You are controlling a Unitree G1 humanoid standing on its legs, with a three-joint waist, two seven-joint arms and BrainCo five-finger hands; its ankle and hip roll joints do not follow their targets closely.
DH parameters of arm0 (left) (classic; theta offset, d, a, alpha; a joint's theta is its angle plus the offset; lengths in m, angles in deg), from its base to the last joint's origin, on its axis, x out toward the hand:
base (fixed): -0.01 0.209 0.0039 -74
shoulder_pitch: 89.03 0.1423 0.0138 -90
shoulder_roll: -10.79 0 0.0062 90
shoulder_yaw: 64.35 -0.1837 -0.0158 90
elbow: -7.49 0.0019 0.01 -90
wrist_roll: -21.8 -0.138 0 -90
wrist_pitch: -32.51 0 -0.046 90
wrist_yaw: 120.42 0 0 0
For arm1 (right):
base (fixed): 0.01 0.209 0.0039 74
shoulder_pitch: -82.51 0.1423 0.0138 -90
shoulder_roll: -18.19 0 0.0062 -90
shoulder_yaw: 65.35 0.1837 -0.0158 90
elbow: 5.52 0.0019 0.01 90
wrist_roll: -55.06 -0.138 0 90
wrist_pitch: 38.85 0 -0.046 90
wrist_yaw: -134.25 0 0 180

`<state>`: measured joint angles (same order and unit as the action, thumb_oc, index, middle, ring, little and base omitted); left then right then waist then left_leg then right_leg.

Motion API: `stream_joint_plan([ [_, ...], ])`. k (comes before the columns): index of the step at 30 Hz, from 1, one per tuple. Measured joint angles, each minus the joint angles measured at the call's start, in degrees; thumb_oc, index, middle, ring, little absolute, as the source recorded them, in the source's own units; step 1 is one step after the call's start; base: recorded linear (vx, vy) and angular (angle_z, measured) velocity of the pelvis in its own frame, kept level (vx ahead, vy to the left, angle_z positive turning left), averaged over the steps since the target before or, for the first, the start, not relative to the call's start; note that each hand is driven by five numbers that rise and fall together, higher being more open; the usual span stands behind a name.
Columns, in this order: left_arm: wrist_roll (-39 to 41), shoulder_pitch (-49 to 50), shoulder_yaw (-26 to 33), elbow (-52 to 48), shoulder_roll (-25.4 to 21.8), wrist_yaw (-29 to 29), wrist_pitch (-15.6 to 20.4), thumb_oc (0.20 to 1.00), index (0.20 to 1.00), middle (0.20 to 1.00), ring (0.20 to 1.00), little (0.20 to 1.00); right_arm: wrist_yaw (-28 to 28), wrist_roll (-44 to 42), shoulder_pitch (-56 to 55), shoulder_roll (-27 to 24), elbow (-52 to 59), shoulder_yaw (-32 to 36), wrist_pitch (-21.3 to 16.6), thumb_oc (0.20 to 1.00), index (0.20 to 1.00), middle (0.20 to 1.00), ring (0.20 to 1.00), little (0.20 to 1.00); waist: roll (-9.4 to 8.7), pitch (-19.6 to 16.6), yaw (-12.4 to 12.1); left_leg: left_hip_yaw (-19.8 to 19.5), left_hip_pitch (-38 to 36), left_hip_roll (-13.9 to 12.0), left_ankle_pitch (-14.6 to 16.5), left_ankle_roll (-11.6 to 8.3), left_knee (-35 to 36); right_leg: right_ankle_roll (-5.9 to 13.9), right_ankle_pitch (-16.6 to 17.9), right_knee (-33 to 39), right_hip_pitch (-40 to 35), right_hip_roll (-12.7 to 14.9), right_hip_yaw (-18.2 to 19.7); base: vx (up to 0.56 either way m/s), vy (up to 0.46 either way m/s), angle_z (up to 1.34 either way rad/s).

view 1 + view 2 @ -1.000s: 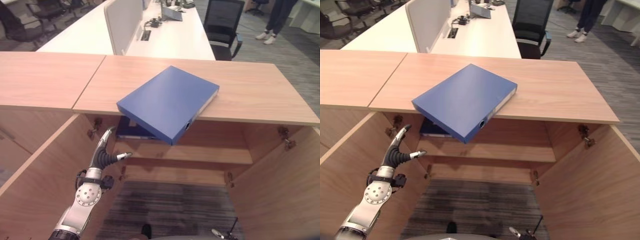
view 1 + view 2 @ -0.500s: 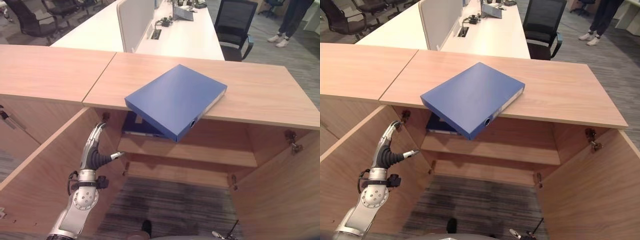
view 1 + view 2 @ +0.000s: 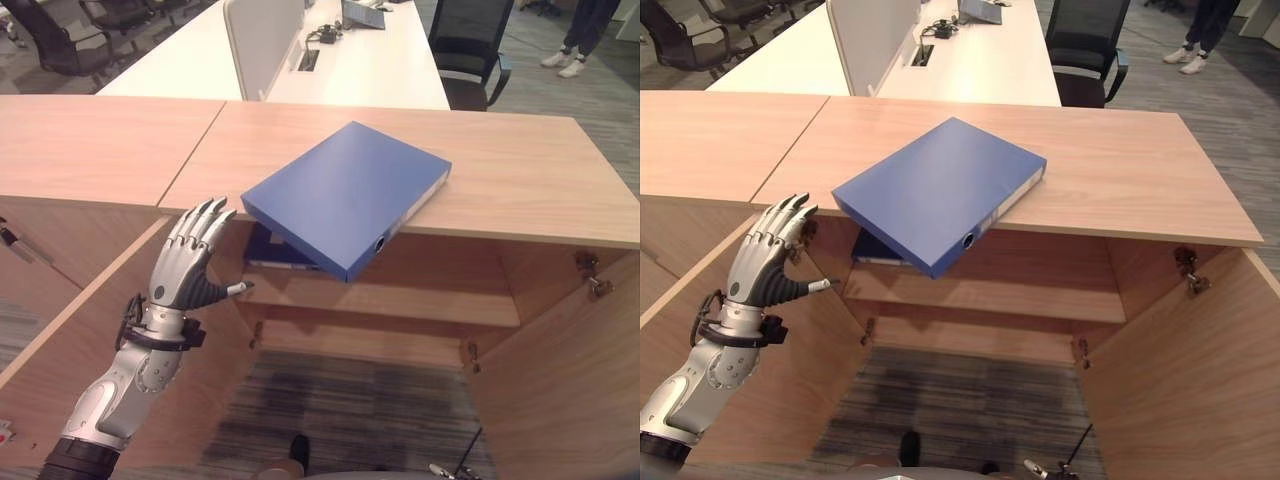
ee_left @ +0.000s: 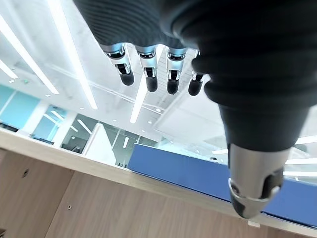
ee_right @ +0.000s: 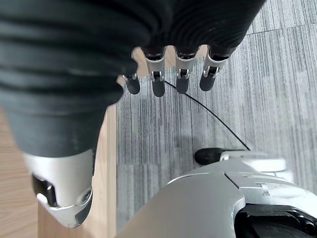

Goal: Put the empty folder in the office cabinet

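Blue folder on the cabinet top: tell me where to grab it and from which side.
Grip the blue folder at the corner overhanging the cabinet top, coming from the front and slightly below. That corner juts free, so fingers can get under it. The open left hand is raised near it.

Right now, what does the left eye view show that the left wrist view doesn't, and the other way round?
The left eye view gives the blue folder from above, lying on the cabinet top with one corner overhanging the open front. It also shows the shelf inside and a black chair beyond. The left wrist view adds ceiling light strips past the straight fingers. Both show the left hand, open and holding nothing, close beside the folder in front of the cabinet top's front edge.
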<state>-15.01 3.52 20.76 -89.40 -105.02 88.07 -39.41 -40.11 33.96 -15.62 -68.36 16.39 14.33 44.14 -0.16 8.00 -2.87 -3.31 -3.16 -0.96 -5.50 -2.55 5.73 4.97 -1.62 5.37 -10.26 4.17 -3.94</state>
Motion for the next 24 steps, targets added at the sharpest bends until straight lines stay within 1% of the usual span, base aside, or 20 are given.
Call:
stream_joint_plan([
  [2, -1.1, -1.4, -0.9, -0.5, -4.2, 0.1, 0.1, 1.0, 1.0, 1.0, 1.0, 1.0, 0.0, 0.3, 0.0, -0.1, 0.0, -0.3, 0.0, 1.0, 1.0, 1.0, 1.0, 1.0, 0.24, 0.0, 0.4, 0.1, 0.0, 0.0, 0.0, -0.01, 0.0, 0.0, 0.0, 0.0, 0.0, 0.0, 0.0, 0.0, 0.0, 0.0],
  [3, -3.2, -2.6, -1.0, -1.7, -7.5, 0.5, 0.1, 1.0, 1.0, 1.0, 1.0, 1.0, 0.0, 0.3, 0.0, -0.2, 0.0, -0.5, -0.1, 1.0, 1.0, 1.0, 1.0, 1.0, 0.34, 0.0, 0.7, 0.2, 0.0, 0.0, 0.0, 0.0, 0.0, -0.01, 0.0, 0.0, -0.2, 0.0, 0.1, 0.01, 0.014, -0.05],
  [4, -4.4, -3.7, -1.0, -2.8, -9.0, 1.3, 0.0, 1.0, 1.0, 1.0, 1.0, 1.0, 0.0, 0.3, -0.1, -0.2, -0.1, -0.6, -0.1, 1.0, 1.0, 1.0, 1.0, 1.0, 0.54, -0.2, 0.8, 0.3, -0.2, 0.0, 0.0, 0.0, 0.0, -0.27, 0.3, 0.0, -0.3, 0.1, 0.2, 0.01, 0.02, -0.05],
  [6, -7.0, -6.6, -2.3, -4.3, -10.4, 2.0, 0.1, 1.0, 1.0, 1.0, 1.0, 1.0, 0.0, 0.3, 0.0, -0.4, -0.1, -0.7, -0.4, 1.0, 1.0, 1.0, 1.0, 1.0, 1.04, -0.6, 1.0, 0.6, -0.2, 0.0, 0.0, 0.0, 0.0, -0.26, 0.3, 0.0, 0.0, 0.1, 0.2, 0.01, 0.018, -0.06],
  [7, -7.5, -7.7, -3.3, -4.6, -10.4, 2.3, 0.1, 1.0, 1.0, 1.0, 1.0, 1.0, 0.0, 0.3, 0.0, -0.7, -0.1, -0.7, -0.4, 1.0, 1.0, 1.0, 1.0, 1.0, 1.33, -0.8, 1.0, 0.6, -0.2, 0.0, 0.0, 0.0, 0.0, -0.22, 0.3, 0.0, 0.0, 0.1, 0.2, 0.01, 0.015, -0.06],
  [8, -7.7, -7.8, -4.3, -4.6, -10.4, 2.5, 0.2, 1.0, 1.0, 1.0, 1.0, 1.0, 0.0, 0.3, 0.1, -0.7, -0.1, -0.7, -0.5, 1.0, 1.0, 1.0, 1.0, 1.0, 1.59, -1.0, 1.4, 0.7, -0.3, 0.0, 0.0, 0.0, 0.0, -0.3, 0.4, 0.0, -0.2, 0.1, 0.4, 0.0, 0.0, 0.0],
  [10, -9.5, -7.8, -4.6, -4.6, -10.4, 2.4, 0.3, 1.0, 1.0, 1.0, 1.0, 1.0, 0.0, 0.3, 0.2, -0.8, -0.1, -0.7, -0.5, 1.0, 1.0, 1.0, 1.0, 1.0, 1.61, -1.0, 2.3, 0.8, -0.4, -0.1, 0.0, 0.0, 0.0, -0.37, 0.4, 0.0, -0.3, 0.0, 0.4, 0.0, 0.009, -0.02],
  [14, -9.9, -8.5, -5.1, -4.4, -10.5, 2.1, 0.1, 1.0, 1.0, 1.0, 1.0, 1.0, 0.0, 0.3, 0.1, -0.9, -0.2, -0.7, -0.5, 1.0, 1.0, 1.0, 1.0, 1.0, 1.55, -1.0, 2.4, 1.2, -0.3, -0.2, 0.0, -0.03, 0.0, -0.32, 0.5, 0.0, 0.1, 0.0, 0.8, 0.01, 0.011, -0.05],
  [16, -9.9, -9.7, -6.9, -4.4, -10.6, 1.8, 0.1, 1.0, 1.0, 1.0, 1.0, 1.0, -0.1, 0.3, 0.2, -0.8, -0.1, -0.7, -0.6, 1.0, 1.0, 1.0, 1.0, 1.0, 1.48, -1.1, 2.5, 1.3, -0.2, -0.2, 0.0, -0.02, 0.0, -0.31, 0.6, 0.0, 0.2, 0.1, 0.8, 0.0, 0.0, 0.0],
  [17, -9.9, -9.7, -6.9, -4.4, -10.6, 1.8, 0.1, 1.0, 1.0, 1.0, 1.0, 1.0, -0.1, 0.3, 0.2, -0.8, -0.1, -0.7, -0.6, 1.0, 1.0, 1.0, 1.0, 1.0, 1.48, -1.1, 2.5, 1.3, -0.2, -0.2, 0.0, -0.02, 0.0, -0.31, 0.6, 0.0, 0.2, 0.1, 0.8, 0.0, 0.0, 0.0],
  [18, -9.9, -10.4, -8.8, -4.4, -10.4, 1.7, 0.2, 1.0, 1.0, 1.0, 1.0, 1.0, -0.1, 0.2, 0.2, -0.8, -0.1, -0.7, -0.5, 1.0, 1.0, 1.0, 1.0, 1.0, 1.42, -1.1, 2.4, 1.3, -0.2, -0.2, 0.0, -0.02, 0.0, -0.31, 0.6, 0.0, 0.2, 0.0, 0.9, 0.0, 0.0, 0.0],
  [24, -9.9, -10.5, -9.2, -3.4, -10.1, 0.7, 0.1, 1.0, 1.0, 1.0, 1.0, 1.0, 0.0, 0.2, 0.3, -0.8, -0.1, -0.7, -0.5, 1.0, 1.0, 1.0, 1.0, 1.0, 0.81, -1.6, 2.7, 1.5, -0.2, -0.2, 0.0, -0.02, 0.0, -0.32, 0.6, 0.0, 0.3, 0.0, 1.3, 0.0, 0.002, -0.01],
])
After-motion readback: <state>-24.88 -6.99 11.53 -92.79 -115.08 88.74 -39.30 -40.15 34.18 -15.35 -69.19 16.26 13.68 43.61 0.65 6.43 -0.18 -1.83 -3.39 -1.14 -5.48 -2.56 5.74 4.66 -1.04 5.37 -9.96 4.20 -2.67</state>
